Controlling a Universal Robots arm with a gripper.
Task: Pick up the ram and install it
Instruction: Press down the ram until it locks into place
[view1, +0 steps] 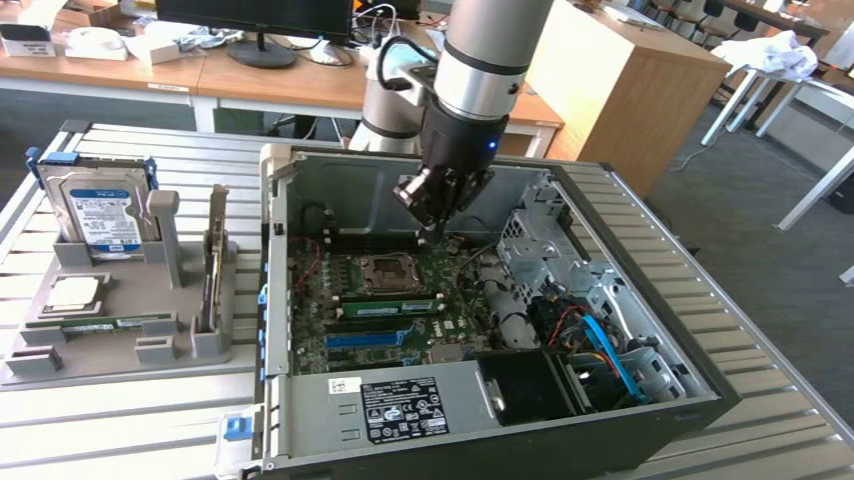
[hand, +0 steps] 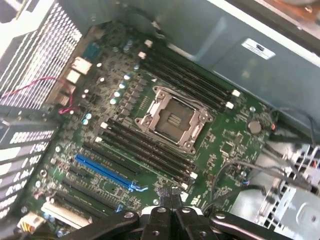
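With my jaws clenched on nothing above the open black computer case (view1: 347, 185), I saw the thin green circuit-board ram (view1: 107, 322) lying outside it in a grey holder (view1: 120, 355), light, stiff, fragile, best pinched by its long edges.

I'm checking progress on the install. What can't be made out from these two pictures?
- The label on the ram on the tray: too small in the exterior view.
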